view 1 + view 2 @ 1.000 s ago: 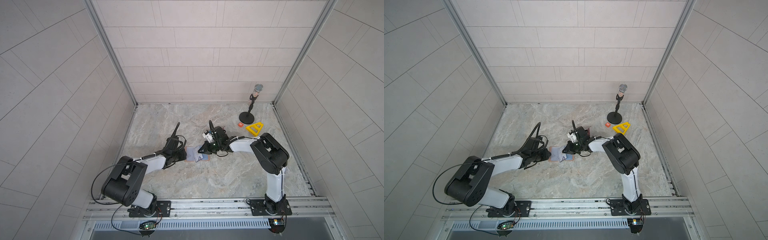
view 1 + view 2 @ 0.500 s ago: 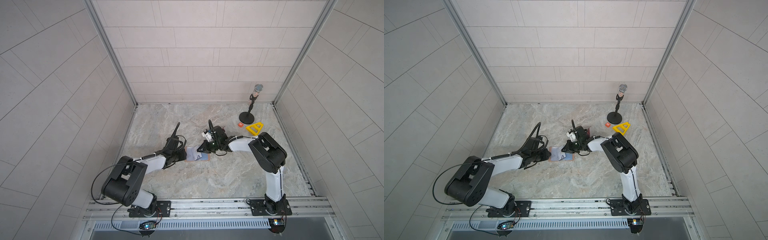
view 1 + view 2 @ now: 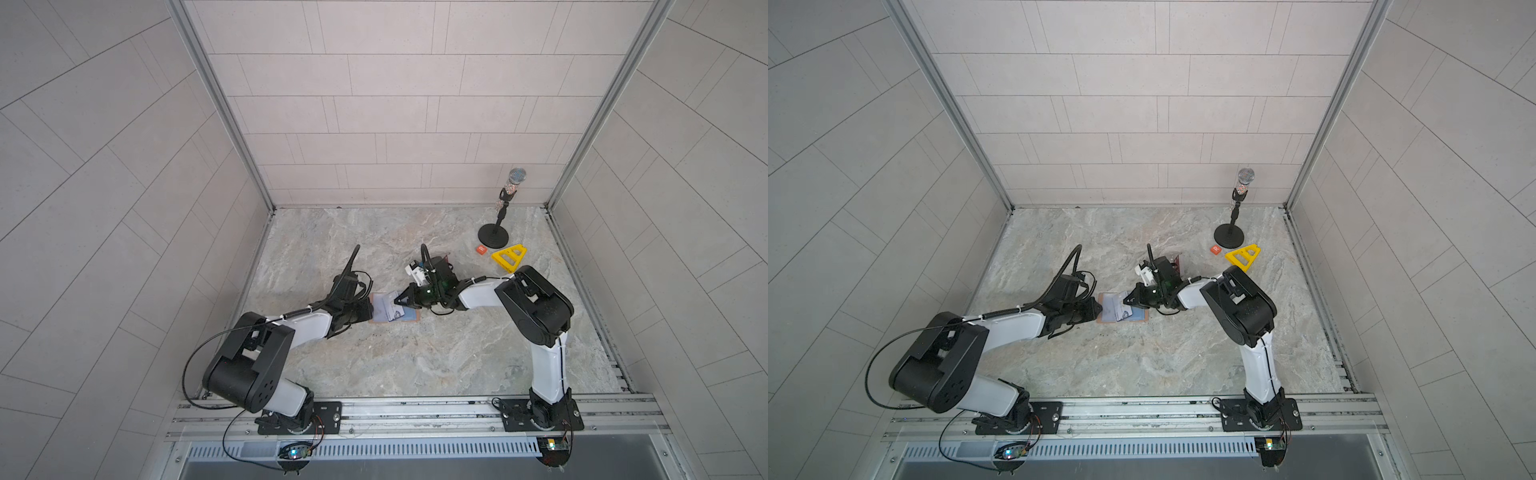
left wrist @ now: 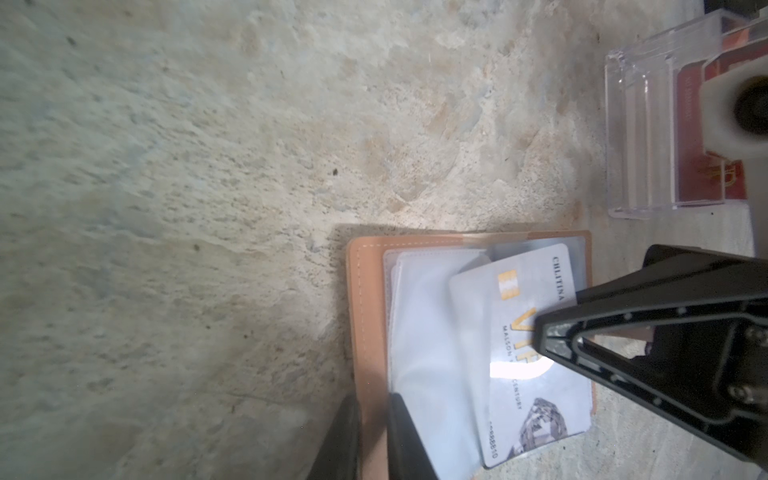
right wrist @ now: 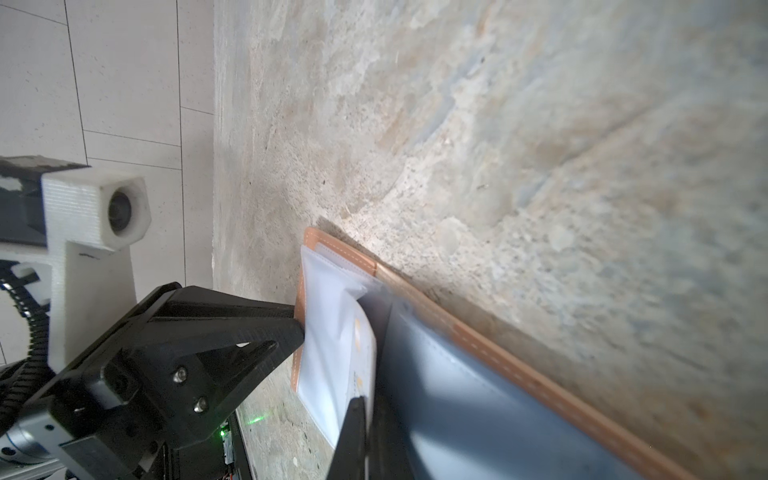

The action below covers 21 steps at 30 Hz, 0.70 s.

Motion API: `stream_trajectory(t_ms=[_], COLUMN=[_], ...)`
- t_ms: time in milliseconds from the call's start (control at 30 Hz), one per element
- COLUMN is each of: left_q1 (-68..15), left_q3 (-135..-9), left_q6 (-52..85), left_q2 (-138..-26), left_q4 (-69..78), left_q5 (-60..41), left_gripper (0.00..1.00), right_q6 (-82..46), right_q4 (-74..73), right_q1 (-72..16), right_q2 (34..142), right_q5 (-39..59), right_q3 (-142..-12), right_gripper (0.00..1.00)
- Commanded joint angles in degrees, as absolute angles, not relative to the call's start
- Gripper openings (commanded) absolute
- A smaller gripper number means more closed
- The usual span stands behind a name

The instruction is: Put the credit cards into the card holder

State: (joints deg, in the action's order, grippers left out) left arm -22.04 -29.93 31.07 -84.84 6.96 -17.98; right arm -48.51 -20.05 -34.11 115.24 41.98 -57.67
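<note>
Clamping the left edge of the open card holder [image 4: 365, 299], the left end effector [image 3: 370, 311] lay low over the marbled tabletop [image 3: 374, 365], its jaws narrowed with the tan leather between them. The holder lay flat near the middle of the tabletop, clear sleeves facing up. Across those sleeves sat a whitish card [image 4: 536, 411], askew, one corner past the holder's edge. The right end effector [image 3: 400, 300] reached in from the right, jaws closed on that card. Just behind it stood a clear plastic box [image 4: 631, 124] with a dark red card [image 4: 690, 137] inside. Farther right, well apart, were an orange tile [image 3: 481, 249], a yellow triangular frame [image 3: 509, 256] and a microphone stand [image 3: 493, 239].
</note>
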Motion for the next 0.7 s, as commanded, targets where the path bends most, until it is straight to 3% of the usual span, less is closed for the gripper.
stream_trajectory(t_ms=[0,667], left_q1=[-22.8,-22.9], left_q3=[-28.5,-28.4], left_q6=[30.6,31.0], left_q2=[-86.9,-86.7], left_q4=[-1.9,-1.9], left_q5=[-18.8,-18.0], left_gripper=[0.19,0.19], right_q6=[-49.1,-54.1], right_q4=[-16.5,-24.7], right_q1=[-35.8,-38.4], right_q2=[118.0,118.5], right_q5=[34.0,32.2], right_q3=[-55.2,-51.1], right_gripper=[0.0,0.0])
